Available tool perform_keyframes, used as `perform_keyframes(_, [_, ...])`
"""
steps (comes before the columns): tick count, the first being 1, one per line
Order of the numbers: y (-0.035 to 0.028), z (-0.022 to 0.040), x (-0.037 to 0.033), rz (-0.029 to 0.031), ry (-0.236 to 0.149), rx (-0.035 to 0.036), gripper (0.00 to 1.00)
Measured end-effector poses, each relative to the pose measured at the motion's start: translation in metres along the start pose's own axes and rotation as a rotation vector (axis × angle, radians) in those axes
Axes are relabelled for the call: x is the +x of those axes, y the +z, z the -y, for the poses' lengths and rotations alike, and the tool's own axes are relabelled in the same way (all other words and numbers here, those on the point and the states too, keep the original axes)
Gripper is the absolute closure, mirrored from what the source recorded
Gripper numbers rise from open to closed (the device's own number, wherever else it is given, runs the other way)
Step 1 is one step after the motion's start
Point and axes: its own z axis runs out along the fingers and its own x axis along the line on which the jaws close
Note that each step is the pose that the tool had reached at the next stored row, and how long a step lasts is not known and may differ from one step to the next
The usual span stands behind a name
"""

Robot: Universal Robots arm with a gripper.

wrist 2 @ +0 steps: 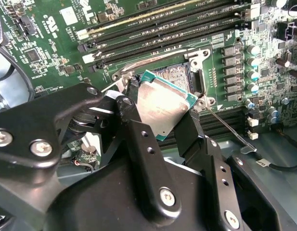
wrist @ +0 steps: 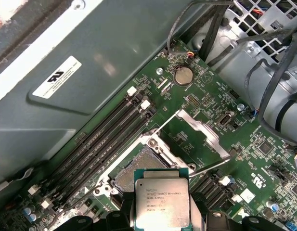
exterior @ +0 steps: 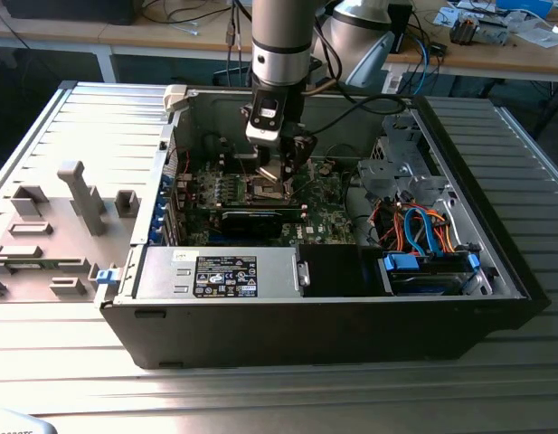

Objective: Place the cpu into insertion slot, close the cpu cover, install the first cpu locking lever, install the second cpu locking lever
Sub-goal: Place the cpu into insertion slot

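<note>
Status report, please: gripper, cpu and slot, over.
Gripper shut on cpu. Held tilted above insertion slot, not seated. The cpu cover open, nothing blocking.

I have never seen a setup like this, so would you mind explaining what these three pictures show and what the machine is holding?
This is one robot arm reaching into an open computer case that lies on a ribbed metal table. The exterior view looks on from outside; both wrist views come from cameras riding on the arm, facing the green motherboard. The gripper is shut on the cpu, a small silver chip, held over the insertion slot. The cpu cover stands open.
</note>
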Motion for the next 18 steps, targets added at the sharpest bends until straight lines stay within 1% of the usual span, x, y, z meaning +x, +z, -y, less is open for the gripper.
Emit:
perform_keyframes(3, [0.0005,-0.0002,0.0005,0.0004,0.015,0.0003,0.46])
perform_keyframes(7, [0.0015,0.0001,0.0012,0.0010,0.048,0.0007,0.46])
perform_keyframes(18, [0.0025,0.0001,0.0018,0.0020,0.104,0.0012,0.46])
